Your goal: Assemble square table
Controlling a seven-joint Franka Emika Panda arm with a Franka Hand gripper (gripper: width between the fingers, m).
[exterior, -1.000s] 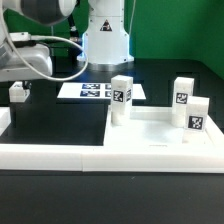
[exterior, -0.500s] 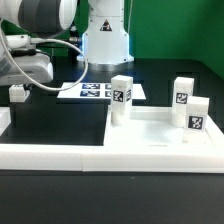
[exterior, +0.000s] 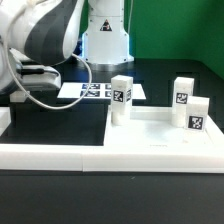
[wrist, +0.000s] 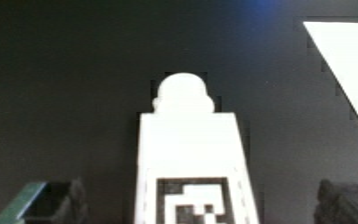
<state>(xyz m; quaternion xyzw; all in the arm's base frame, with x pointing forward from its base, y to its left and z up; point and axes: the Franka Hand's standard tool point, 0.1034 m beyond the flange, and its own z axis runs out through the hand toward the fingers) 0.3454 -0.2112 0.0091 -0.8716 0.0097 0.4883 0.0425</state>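
Arm hid the far-left leg (wrist: 190, 150) in ext. view. Wrist view: rounded white leg, tag cut off, between spread pincer (wrist: 197, 203) tips, not gripped; dark tabletop (wrist: 87, 60).

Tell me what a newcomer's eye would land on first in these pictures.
The bulky white robot arm fills the exterior view's upper left, bent low over the black table. Three small white tagged legs stand upright on the white square tray-like tabletop at the exterior view's right. In the wrist view, a fourth white tagged leg lies centred before the tool, whose fingertips flank it without gripping.
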